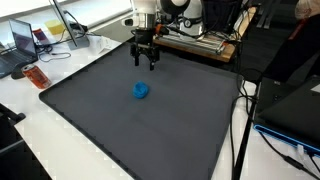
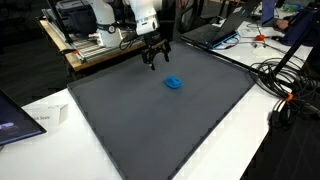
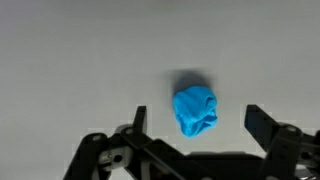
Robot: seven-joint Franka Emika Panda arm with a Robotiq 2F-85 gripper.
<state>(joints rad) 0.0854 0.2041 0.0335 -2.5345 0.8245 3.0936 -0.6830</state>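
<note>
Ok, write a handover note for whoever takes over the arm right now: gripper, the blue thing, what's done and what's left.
Gripper: open and empty, hanging above the far part of the dark mat.
Blue crumpled lump: lying on the mat, apart from the gripper, nearer the middle.
Done: nothing touched or gripped.
Left: closing in on the lump and gripping it.

White arm [image 1: 146,12], dark joint bands; black gripper [image 1: 147,63], two blunt fingers [image 3: 262,122], open-frame linkage bars behind.
</note>
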